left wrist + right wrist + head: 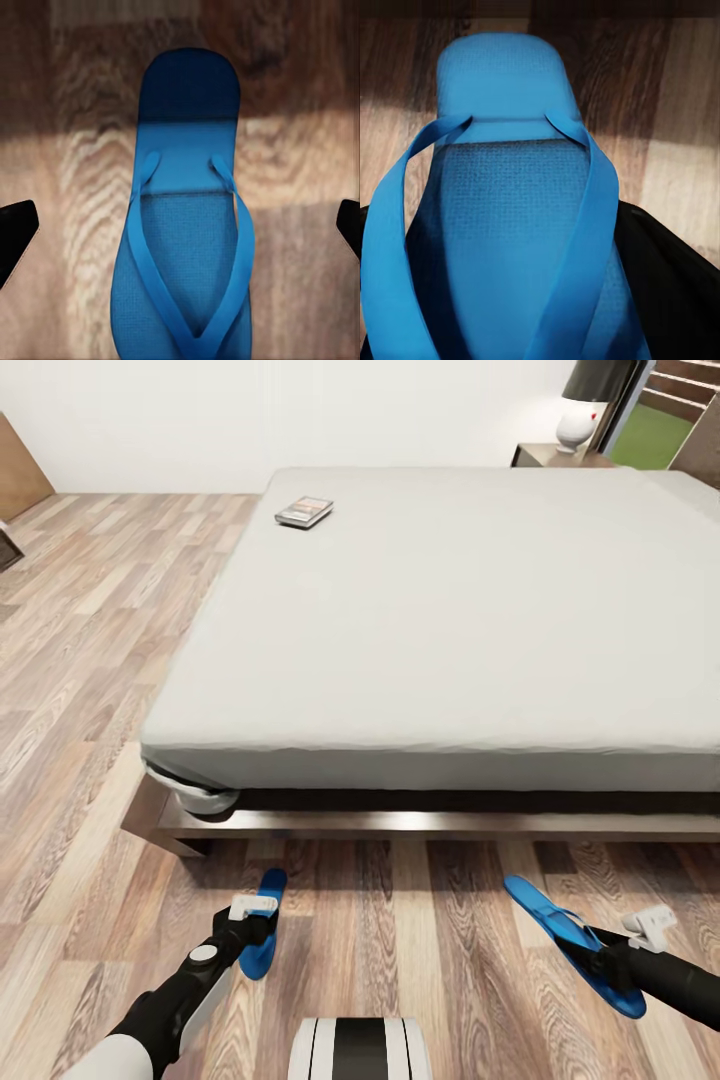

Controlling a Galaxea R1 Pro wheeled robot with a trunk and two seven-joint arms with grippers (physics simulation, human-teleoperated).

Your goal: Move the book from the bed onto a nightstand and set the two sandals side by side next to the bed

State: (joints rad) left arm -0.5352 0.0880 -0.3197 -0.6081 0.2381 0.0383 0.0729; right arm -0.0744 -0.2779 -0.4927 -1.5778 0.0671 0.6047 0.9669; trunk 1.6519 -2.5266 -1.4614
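Left end effector spread wide over floor sandal, right end effector gripping raised sandal

Head view: high vantage, facing forward and down across the wood floor to the foot edge of the bed, most of the mattress visible to the far wall. Left wrist view: sits close above the floor, looking down along its gripper at the left sandal, the same sandal and planks the head view has near its lower-left. Right wrist view: much nearer, right sandal spans the frame; shared with head view's lower-right sandal.
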